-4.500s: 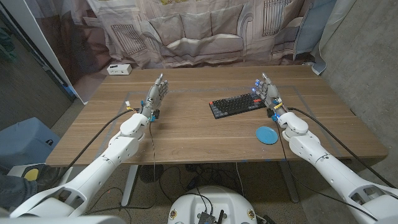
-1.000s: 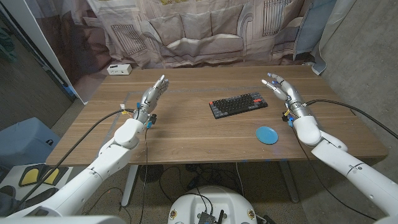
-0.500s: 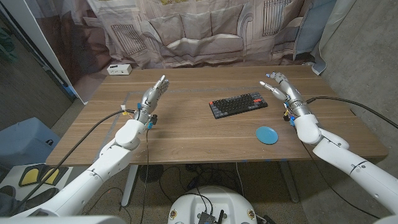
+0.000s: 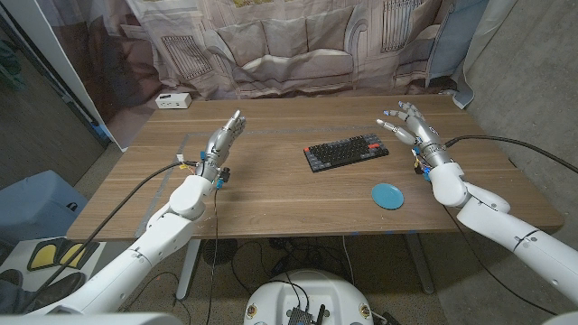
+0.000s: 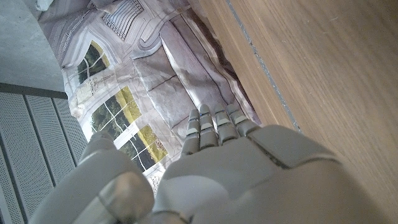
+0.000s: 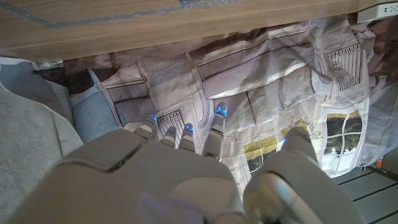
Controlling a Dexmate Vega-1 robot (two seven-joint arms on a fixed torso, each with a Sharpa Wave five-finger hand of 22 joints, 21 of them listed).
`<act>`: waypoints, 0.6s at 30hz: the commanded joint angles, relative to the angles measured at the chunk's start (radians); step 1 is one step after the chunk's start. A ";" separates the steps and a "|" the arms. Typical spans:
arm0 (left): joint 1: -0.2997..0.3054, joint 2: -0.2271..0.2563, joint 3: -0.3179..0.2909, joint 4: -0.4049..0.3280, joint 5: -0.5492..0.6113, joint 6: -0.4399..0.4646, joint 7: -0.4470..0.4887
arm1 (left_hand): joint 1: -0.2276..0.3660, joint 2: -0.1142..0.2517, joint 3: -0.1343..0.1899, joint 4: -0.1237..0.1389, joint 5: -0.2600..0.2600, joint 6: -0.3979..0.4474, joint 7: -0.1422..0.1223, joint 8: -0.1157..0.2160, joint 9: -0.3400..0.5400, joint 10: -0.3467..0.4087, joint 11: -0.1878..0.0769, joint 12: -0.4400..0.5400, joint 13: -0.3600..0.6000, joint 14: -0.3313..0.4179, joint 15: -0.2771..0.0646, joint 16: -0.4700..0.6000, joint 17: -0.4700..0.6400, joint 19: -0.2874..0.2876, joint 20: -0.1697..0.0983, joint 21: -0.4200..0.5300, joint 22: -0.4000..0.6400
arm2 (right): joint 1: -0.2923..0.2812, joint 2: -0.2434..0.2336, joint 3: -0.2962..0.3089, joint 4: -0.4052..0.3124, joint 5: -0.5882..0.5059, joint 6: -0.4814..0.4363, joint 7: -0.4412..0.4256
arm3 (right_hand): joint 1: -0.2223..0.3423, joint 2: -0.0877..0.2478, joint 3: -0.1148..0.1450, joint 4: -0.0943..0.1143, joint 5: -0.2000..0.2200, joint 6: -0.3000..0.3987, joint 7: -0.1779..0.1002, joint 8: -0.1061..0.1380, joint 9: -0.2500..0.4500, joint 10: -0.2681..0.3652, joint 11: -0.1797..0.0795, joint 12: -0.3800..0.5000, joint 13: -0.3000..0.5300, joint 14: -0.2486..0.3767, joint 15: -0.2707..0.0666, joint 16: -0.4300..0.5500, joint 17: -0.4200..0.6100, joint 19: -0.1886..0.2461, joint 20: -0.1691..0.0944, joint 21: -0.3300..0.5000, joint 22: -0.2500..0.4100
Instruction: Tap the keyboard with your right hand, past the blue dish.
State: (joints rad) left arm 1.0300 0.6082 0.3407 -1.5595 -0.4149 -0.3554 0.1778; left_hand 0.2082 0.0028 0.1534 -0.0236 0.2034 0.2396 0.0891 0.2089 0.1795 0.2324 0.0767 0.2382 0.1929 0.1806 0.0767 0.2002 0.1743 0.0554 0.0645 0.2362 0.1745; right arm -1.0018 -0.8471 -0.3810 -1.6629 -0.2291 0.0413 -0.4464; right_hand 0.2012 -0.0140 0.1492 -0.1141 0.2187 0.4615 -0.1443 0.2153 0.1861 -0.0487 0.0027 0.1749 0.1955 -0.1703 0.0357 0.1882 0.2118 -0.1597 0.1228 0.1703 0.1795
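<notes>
The keyboard (image 4: 347,152) lies at a slight angle on the wooden table (image 4: 271,194), a little right of the middle. The blue dish (image 4: 387,195) sits nearer the robot's edge, to the right of the keyboard and apart from it. The right hand (image 4: 411,126) is raised to the right of the keyboard's far end, beyond the dish, fingers spread and pointing toward the table's far edge, holding nothing and not touching the keys. From its wrist, blue-lit fingertips (image 6: 185,128) reach toward a printed curtain (image 6: 261,74). The left hand (image 4: 221,140) is raised over the left half of the table, fingers straight and close together, empty. A small white box (image 4: 172,100) rests at the far left corner, well away from both hands.
</notes>
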 commanded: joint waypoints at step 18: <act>0.003 -0.022 0.013 0.011 0.008 -0.022 0.001 | 0.002 0.001 -0.002 -0.006 0.000 0.024 0.004 0.000 0.002 0.026 0.004 0.006 0.004 0.022 -0.003 0.003 0.005 0.016 -0.001 -0.010 0.003 | 0.016 -0.054 -0.051 -0.096 -0.109 -0.206 0.028 | -0.031 0.008 -0.004 0.011 0.002 0.010 -0.009 -0.009 0.000 -0.093 -0.008 0.001 0.001 -0.150 -0.009 -0.003 0.005 -0.101 -0.029 0.004 0.003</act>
State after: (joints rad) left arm 1.0371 0.5947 0.3464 -1.5602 -0.4077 -0.3701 0.1859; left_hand 0.2082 0.0028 0.1533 -0.0236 0.2035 0.2558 0.0946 0.2089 0.1793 0.2468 0.0767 0.2382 0.1929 0.1914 0.0768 0.2002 0.1743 0.0641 0.0636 0.2284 0.1744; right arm -0.9930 -0.8915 -0.4167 -1.7374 -0.3102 -0.1156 -0.4195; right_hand 0.1765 -0.0076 0.1438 -0.1087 0.2186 0.4682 -0.1483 0.2085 0.1861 -0.1309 -0.0036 0.1732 0.1955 -0.1701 0.0357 0.1847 0.2118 -0.1715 0.1033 0.1703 0.1794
